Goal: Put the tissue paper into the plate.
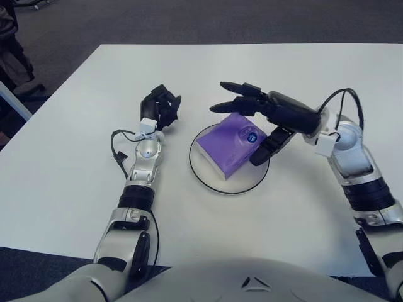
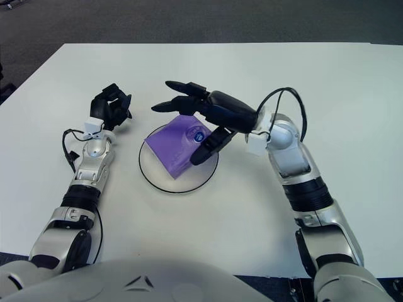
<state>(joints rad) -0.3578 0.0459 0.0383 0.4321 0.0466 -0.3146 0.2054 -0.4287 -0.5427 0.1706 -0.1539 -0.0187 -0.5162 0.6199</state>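
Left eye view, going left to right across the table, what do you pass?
Left hand → plate → tissue paper lying in the plate → right hand, fingers spread above it.
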